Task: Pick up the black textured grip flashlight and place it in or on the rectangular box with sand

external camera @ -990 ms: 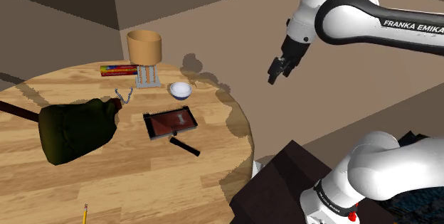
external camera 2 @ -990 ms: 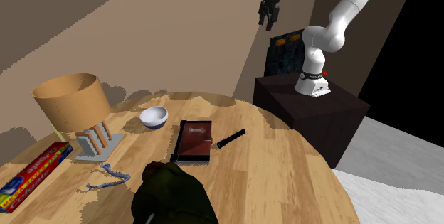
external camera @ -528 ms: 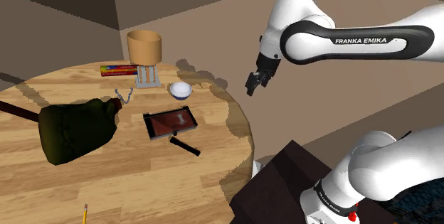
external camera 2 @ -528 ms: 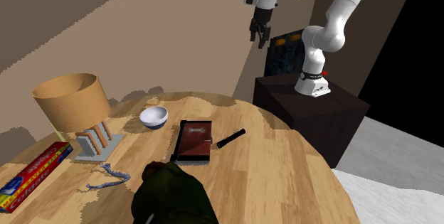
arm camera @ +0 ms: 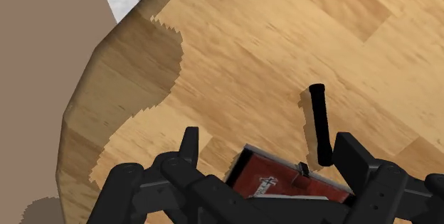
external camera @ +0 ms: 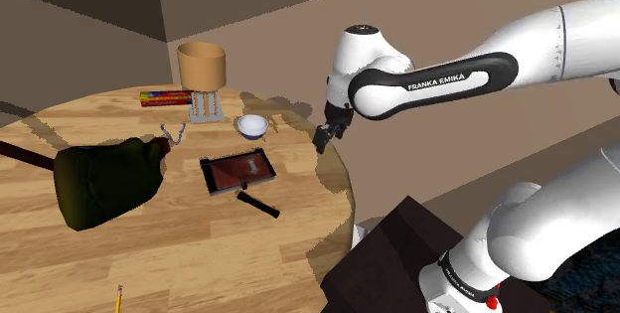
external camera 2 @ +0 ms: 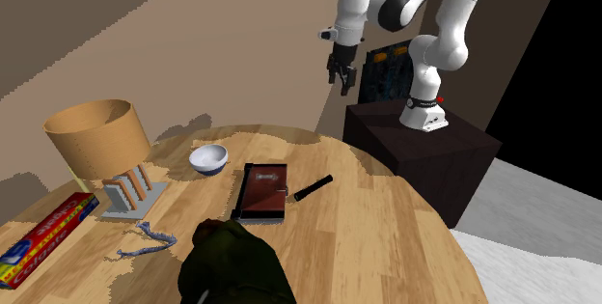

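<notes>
- I see the black gripper (external camera: 323, 140) hanging in the air over the rim of the round wooden table (external camera: 199, 251), fingers pointing down; in the second exterior view the gripper (external camera 2: 342, 78) sits high above the tabletop (external camera 2: 386, 244)
- In the wrist view the gripper (arm camera: 270, 148) has its two fingers (arm camera: 188, 144) spread apart with nothing clasped between them
- The black flashlight (external camera: 256, 204) lies flat on the table, well apart from the gripper; it is a slim dark stick (external camera 2: 314, 188) with one end just beside the box; I cannot tell if they touch
- The rectangular box (external camera: 233, 172) is a shallow dark-rimmed tray with a reddish-brown inside; it lies flat near the table's middle (external camera 2: 262, 191)
- From the wrist camera, the flashlight (arm camera: 320, 124) and a corner of the box (arm camera: 277, 180) show beyond the fingers, on the wood (arm camera: 249, 45)
- A white bowl (external camera: 251, 125) stands near the box; a dark green bag (external camera: 104, 182) lies on the shoulder view's left
</notes>
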Robot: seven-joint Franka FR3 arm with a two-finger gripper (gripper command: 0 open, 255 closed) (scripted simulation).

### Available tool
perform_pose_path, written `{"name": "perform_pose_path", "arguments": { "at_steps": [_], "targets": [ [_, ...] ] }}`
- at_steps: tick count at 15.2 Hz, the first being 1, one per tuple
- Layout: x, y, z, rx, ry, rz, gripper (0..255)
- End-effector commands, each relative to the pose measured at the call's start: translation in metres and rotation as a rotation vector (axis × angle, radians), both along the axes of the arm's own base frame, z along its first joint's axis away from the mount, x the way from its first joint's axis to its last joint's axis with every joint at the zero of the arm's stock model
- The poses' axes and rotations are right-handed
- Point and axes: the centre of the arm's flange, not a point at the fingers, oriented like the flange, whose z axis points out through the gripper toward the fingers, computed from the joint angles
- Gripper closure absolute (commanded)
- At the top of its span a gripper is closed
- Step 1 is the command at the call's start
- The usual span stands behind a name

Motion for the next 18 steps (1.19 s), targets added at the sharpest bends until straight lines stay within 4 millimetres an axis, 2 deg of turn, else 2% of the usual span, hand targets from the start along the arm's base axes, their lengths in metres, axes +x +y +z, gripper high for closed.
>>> {"name": "perform_pose_path", "arguments": {
  "at_steps": [1,18],
  "targets": [
    [0.013,0.012,-0.021,-0.001,0.007,0.021,0],
    [0.101,0.115,-0.205,-0.021,0.072,0.198,0]
  ]
}}
